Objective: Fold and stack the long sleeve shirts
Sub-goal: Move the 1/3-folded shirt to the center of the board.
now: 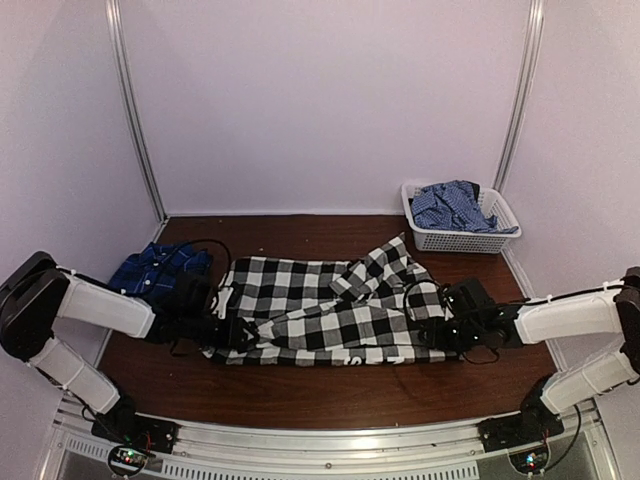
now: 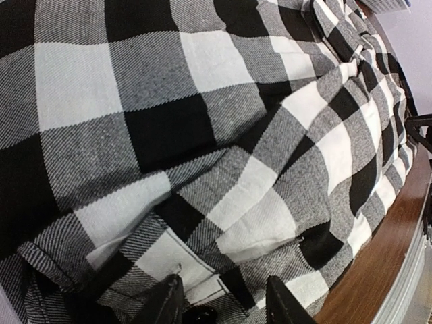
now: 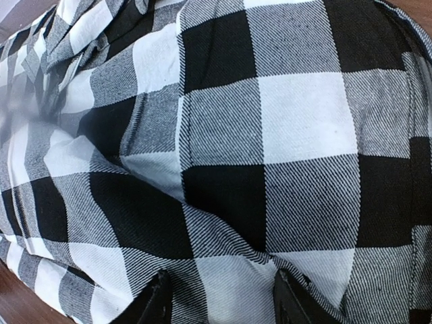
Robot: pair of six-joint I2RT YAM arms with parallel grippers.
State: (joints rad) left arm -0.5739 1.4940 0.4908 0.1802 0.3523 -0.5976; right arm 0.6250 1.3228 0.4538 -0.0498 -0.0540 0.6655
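- Top view: two shirts on one brown wooden table [image 1: 300, 395].
- One black-and-white large-check cloth shirt [image 1: 310, 305] spread across the middle of the table, rumpled, with one sleeve lying over the body toward the right rear.
- One dark blue plaid cloth shirt [image 1: 160, 268] bunched at the table's left edge, beside the checked shirt, partly hidden behind the left arm.
- One white plastic slotted basket [image 1: 462, 238] at the right rear corner, holding one crumpled blue-and-white small-check cloth [image 1: 450, 205]; kind of garment not clear.
- Two arms, two grippers: left gripper [image 1: 240, 333] at the checked shirt's left edge, right gripper [image 1: 428, 320] at its right edge.
- Both dark against dark checks, fingers hard to make out from above.
- Left wrist view: checked shirt fills nearly the whole frame, with a strip of table at lower right.
- Two black fingers [image 2: 169, 304], cut off by the bottom edge, standing partly apart with a fold of checked cloth between them. Clamped or only straddling: cannot tell.
- Right wrist view: checked shirt again fills the frame, upper left blurred, slivers of table at the corners.
- Two black fingers [image 3: 156, 300], cut off at the bottom, partly apart, checked cloth between them. Held or not: cannot tell.
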